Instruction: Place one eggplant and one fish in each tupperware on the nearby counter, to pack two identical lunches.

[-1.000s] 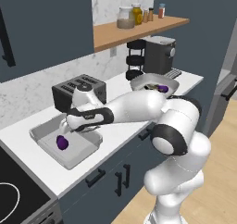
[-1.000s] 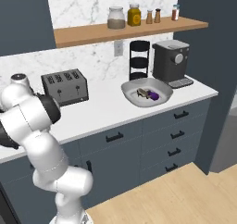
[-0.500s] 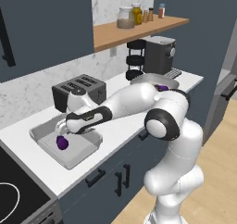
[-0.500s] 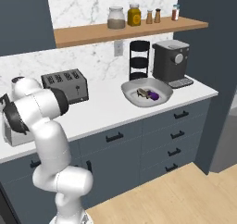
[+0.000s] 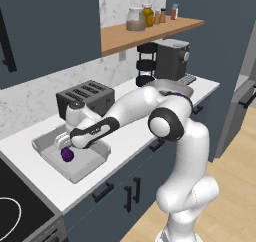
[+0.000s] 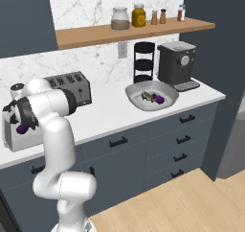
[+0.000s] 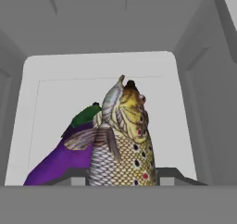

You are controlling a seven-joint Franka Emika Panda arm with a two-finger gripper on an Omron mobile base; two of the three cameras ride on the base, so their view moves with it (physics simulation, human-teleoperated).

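Fish [image 7: 121, 144] step right now: gripper [image 7: 122, 177] clenched on it, hanging over the tupperware [image 5: 47, 151], eggplant [image 7: 62, 156] just beside and below. Next it probably lowers and lets go

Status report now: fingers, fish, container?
Fingers shut on spotted brown fish. Fish over pale grey plastic container, glossy purple eggplant already inside. Nothing blocking.

Two cameras sit behind the arm, one on each side, looking forward and down across the tabletop [image 5: 30, 161]. Both take in the toaster [image 5: 85, 97], the wooden shelf [image 6: 124, 32] and the coffee machine [image 6: 176, 63]. The third rides on the hand, very close, peering straight down into the tupperware [image 7: 99, 68].
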